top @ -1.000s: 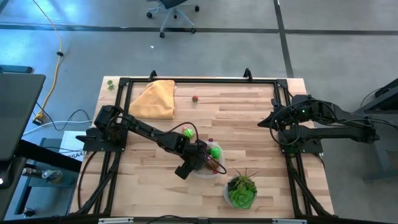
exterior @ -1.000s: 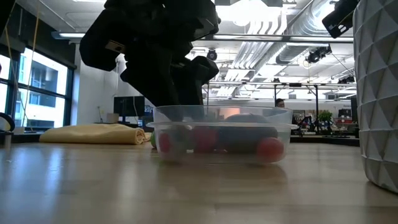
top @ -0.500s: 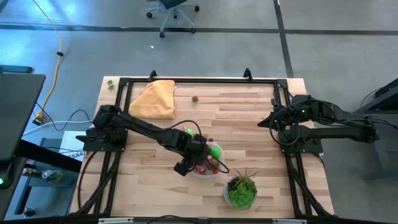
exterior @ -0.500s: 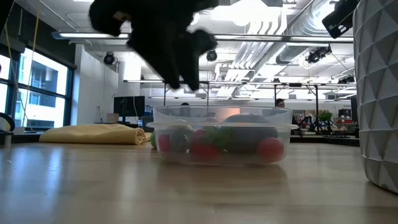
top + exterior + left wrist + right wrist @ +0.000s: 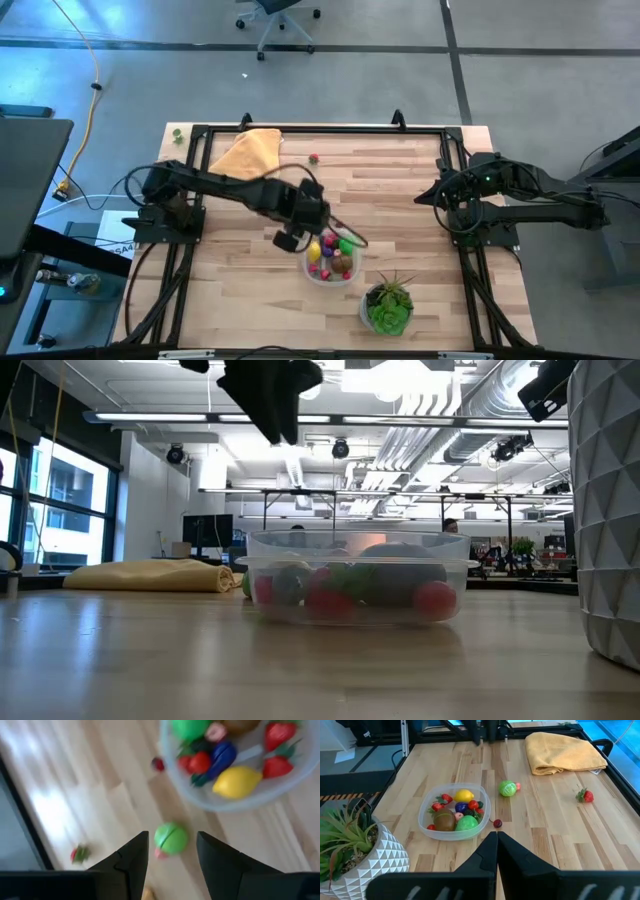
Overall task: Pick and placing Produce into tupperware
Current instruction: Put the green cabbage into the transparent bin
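My left gripper (image 5: pixel 172 857) hovers part-open and empty above the round green toy vegetable (image 5: pixel 171 838); the filled clear round plastic tupperware (image 5: pixel 331 257) sits just right. Risk: a misjudged descent nudges it away. My right gripper (image 5: pixel 496 851) waits closed.

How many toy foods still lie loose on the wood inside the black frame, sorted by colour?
Green: 1, the green ball, with a pink bit at its side
Red: 1, the strawberry
Dark red: 1, the small dark berry beside the clear container
Total: 3
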### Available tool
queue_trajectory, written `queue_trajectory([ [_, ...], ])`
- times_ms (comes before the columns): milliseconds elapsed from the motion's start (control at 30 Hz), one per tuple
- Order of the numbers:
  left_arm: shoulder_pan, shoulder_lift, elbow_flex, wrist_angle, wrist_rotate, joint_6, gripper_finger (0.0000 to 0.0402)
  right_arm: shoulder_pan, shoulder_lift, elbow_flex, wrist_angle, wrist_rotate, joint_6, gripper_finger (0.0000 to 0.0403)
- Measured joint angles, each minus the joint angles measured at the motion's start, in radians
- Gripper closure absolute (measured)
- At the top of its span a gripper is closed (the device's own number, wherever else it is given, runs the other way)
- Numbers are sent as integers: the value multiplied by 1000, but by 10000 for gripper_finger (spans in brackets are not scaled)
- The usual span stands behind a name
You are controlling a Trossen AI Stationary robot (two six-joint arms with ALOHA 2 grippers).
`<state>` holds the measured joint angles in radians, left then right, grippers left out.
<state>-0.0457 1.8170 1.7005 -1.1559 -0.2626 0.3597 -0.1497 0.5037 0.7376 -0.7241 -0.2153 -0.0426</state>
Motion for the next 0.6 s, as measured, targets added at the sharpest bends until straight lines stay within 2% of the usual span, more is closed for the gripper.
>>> queue_trajectory([
  [200,79,-56,-2,-62,22,54,247,0,0,0,0,0,-1,402],
  [333,131,-92,-51,-14,184,184,247,0,0,0,0,0,-1,402],
  [433,188,-125,-151,26,310,264,247,0,0,0,1,0,0,402],
  [600,291,-172,-324,203,404,335,247,0,0,0,1,0,-1,402],
])
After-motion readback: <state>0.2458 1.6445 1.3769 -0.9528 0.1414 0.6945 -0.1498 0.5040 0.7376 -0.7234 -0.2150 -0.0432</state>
